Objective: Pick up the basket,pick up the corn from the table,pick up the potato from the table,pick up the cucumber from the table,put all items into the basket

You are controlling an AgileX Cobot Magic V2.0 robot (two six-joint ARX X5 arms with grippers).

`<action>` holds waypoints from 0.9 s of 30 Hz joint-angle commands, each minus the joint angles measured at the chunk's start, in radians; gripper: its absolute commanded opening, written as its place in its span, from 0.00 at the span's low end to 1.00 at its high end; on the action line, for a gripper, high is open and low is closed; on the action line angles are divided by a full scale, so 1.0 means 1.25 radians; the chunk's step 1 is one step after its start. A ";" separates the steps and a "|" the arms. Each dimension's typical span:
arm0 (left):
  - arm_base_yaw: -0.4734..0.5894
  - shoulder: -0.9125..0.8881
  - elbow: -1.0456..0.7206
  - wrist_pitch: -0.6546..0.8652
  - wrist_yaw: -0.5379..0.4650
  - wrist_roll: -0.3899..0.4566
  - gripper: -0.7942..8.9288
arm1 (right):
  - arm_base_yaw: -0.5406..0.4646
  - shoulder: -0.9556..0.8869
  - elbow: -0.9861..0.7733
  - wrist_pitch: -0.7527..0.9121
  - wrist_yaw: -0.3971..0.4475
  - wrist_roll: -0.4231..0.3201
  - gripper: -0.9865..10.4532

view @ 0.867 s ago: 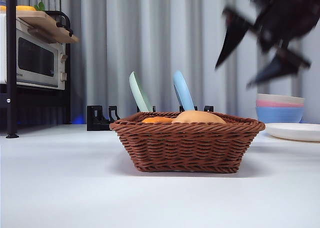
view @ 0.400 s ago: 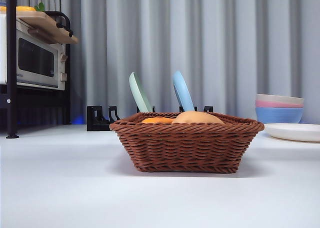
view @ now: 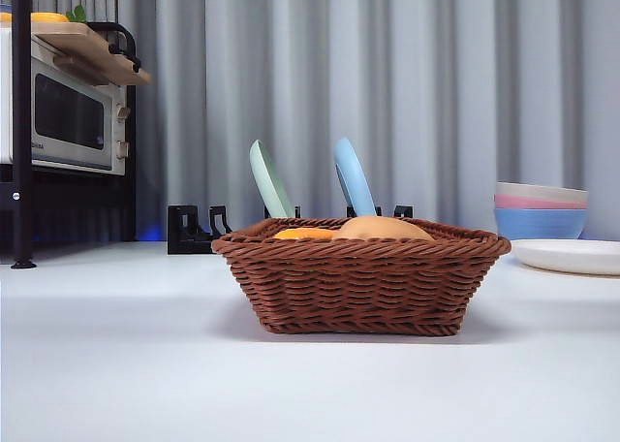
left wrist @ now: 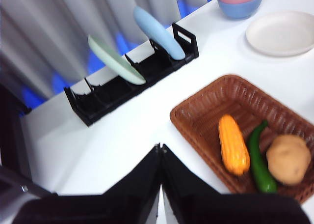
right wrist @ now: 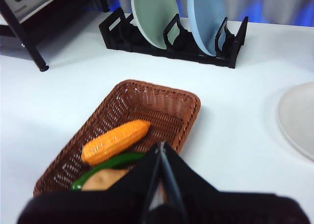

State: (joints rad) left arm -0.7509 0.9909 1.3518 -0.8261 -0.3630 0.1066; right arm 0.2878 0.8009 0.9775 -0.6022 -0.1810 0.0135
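A: What does the front view show?
B: One basket (view: 360, 279), brown woven wicker with flared sides and a braided rim, standing on the white table (view: 145, 364). Above its rim rise the tan dome of the potato (view: 383, 228) and, just beside it, an orange sliver of the corn (view: 305, 234). No arm appears in this view.

A: And the contents, seen from above?
B: Three items, one of each, all inside the basket (left wrist: 211, 116). The corn (left wrist: 233, 143) is glossy orange-yellow with rows of bumpy kernels and tapered ends. The cucumber (left wrist: 258, 160) is slim, dark green and slightly curved, lying between the corn and the potato (left wrist: 288, 158), which is smooth, oval and beige. In the right wrist view the corn (right wrist: 116, 141) lies across the basket (right wrist: 162, 103), the cucumber (right wrist: 110, 166) alongside it, and the potato (right wrist: 104, 181) is partly hidden behind the jaws.

A: State of the grippers?
B: The left gripper (left wrist: 160, 150) is pressed closed, jaws meeting edge to edge, grasping nothing, off to the side of the basket. The right gripper (right wrist: 161, 148) is likewise clenched on nothing, short of the basket's near end.

A: Other items, counted?
B: Two plates upright in a black rack (right wrist: 171, 44), one pale green (right wrist: 153, 13), one blue (right wrist: 208, 15); one stack of pastel bowls (view: 542, 209); one white plate (view: 570, 256); one microwave (view: 63, 117).
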 commanded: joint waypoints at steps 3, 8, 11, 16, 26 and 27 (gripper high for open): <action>-0.002 -0.149 -0.254 0.100 -0.003 -0.026 0.07 | 0.003 -0.073 -0.123 0.032 0.004 -0.006 0.08; -0.002 -0.292 -0.456 0.204 -0.002 -0.047 0.07 | 0.003 -0.176 -0.275 0.130 0.004 0.029 0.08; -0.002 -0.320 -0.479 0.169 0.001 -0.147 0.08 | 0.001 -0.189 -0.295 0.128 0.007 0.099 0.09; -0.002 -0.315 -0.479 0.095 0.001 -0.172 0.08 | 0.001 -0.184 -0.294 0.135 0.033 0.199 0.09; -0.002 -0.304 -0.479 0.080 0.000 -0.172 0.08 | 0.001 -0.180 -0.294 0.127 0.073 0.198 0.09; -0.002 -0.304 -0.479 0.080 0.001 -0.172 0.08 | 0.001 -0.180 -0.294 0.127 0.073 0.198 0.09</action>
State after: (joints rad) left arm -0.7513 0.6128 0.7574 -0.7315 -0.3618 -0.0986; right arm 0.2886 0.5747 0.6132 -0.4484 -0.0933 0.2512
